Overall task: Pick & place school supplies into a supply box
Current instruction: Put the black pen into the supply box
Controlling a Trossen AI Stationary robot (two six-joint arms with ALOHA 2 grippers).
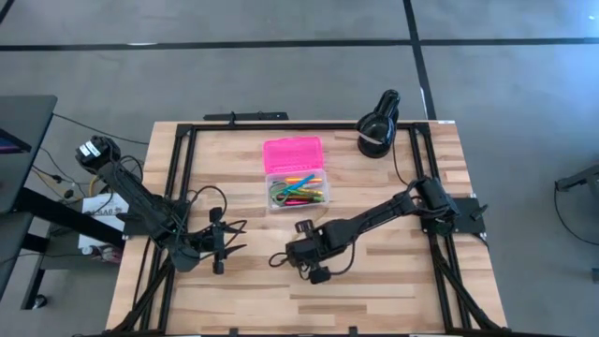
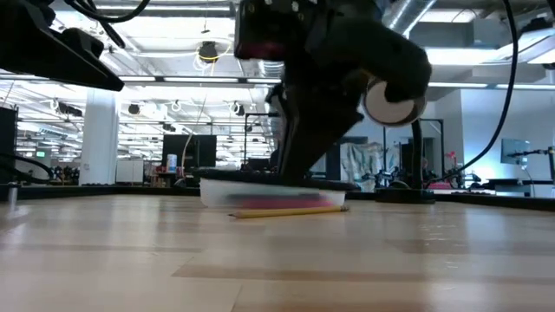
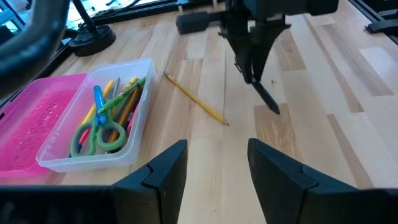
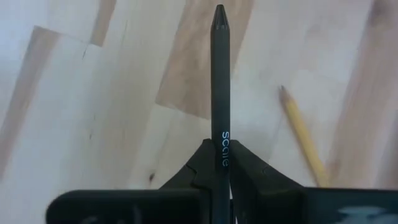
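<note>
Looking straight down, one clear plastic supply box with its pink lid open sat mid-desk, several pens inside. The right end effector hovered just below it. The left wrist view showed one yellow pencil beside the box, left end effector part open. The right wrist view showed one black pen clamped.

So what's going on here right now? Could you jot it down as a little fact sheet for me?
Right gripper: shut on a black pen, near the table's middle
Left gripper: open, empty, waiting at the table's left
Supply box: open, its pink lid lying flat beside the clear base
In the box: green-handled scissors and several coloured pens
On the table: one yellow pencil, beside the box
Table: wooden
</note>
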